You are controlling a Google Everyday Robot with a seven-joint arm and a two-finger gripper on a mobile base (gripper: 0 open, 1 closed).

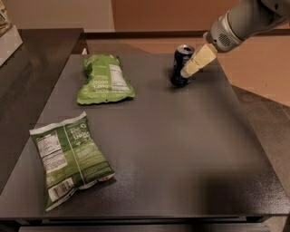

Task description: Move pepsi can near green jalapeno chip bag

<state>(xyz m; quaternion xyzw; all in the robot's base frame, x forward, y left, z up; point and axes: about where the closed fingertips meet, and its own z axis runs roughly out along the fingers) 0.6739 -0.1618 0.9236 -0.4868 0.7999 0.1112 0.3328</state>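
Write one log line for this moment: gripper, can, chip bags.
gripper: right of can, contact unclear | can: upright, far end of table | far chip bag and near chip bag: flat, left side

A plain indoor room, probably an office or a robot test lab; I cannot tell which. A dark, matte table stands on tan carpet, with a cream and brown wall behind and a dark counter at left. Snacks lie on the table: a can, a chip bag and a second bag. A robot's gripper hangs just beside the can.
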